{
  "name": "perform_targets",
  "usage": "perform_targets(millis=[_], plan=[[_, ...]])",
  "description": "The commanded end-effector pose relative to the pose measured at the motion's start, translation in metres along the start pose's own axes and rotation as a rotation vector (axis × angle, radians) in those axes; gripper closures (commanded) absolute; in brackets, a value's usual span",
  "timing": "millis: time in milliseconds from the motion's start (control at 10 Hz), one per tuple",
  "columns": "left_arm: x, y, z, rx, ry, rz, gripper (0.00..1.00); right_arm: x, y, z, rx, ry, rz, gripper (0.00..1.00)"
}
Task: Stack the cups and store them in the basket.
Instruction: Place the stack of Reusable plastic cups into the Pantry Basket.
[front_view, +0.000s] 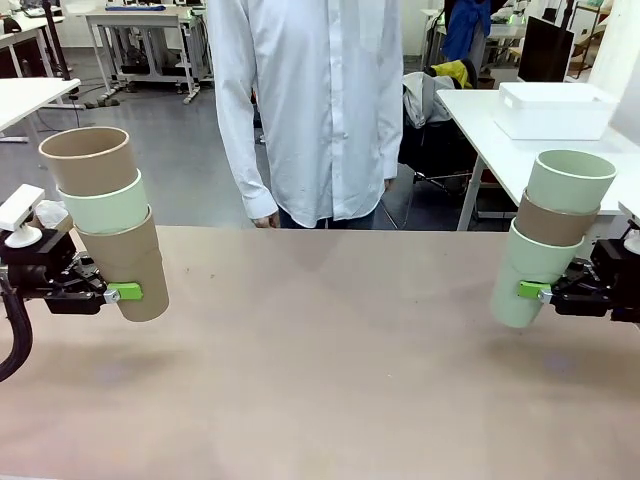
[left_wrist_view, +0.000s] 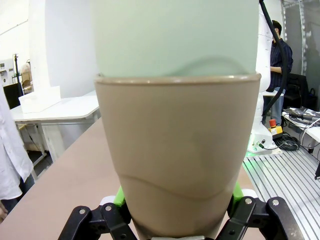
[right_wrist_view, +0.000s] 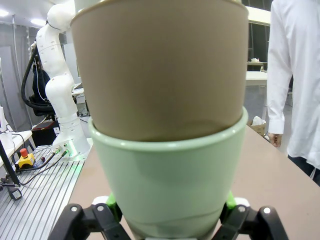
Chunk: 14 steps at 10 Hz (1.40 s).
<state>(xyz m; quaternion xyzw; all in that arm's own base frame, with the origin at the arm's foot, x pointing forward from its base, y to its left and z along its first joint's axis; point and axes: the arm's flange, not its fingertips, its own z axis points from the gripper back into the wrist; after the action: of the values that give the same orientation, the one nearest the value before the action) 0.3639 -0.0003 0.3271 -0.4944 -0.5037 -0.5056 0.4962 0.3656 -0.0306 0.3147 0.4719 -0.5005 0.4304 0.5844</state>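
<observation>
Over the desk (front_view: 320, 360), well apart from the white basket (front_view: 555, 110) on a far table (front_view: 478, 108), two tilted three-cup stacks (front_view: 105, 200) (front_view: 560, 215) hang, the left jaws clenched on a tan bottom cup (front_view: 130, 262), the right jaws on a mint bottom cup (front_view: 527, 270); light, stiff, likely slippery, best held low.

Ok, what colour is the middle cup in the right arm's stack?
Tan-brown; the middle cup shows best in the front view.

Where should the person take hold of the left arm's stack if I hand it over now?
The bottom tan cup, by its bare wall above the left gripper, coming from the table's middle. The green pads pinch it only near the base, leaving that wall free; pulling the mint cup or top tan cup would likely just unnest them.
</observation>
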Motion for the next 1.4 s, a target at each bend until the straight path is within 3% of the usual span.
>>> perform_targets(millis=[0,1300], plan=[[0.0048,0.0003,-0.0005,0.001,-0.009,-0.006,0.17,0.0033,0.0003,-0.0005,0.001,0.0,0.006,0.14],[0.0048,0.0003,-0.0005,0.001,-0.009,-0.006,0.17,0.0033,0.0003,-0.0005,0.001,0.0,0.006,0.14]])
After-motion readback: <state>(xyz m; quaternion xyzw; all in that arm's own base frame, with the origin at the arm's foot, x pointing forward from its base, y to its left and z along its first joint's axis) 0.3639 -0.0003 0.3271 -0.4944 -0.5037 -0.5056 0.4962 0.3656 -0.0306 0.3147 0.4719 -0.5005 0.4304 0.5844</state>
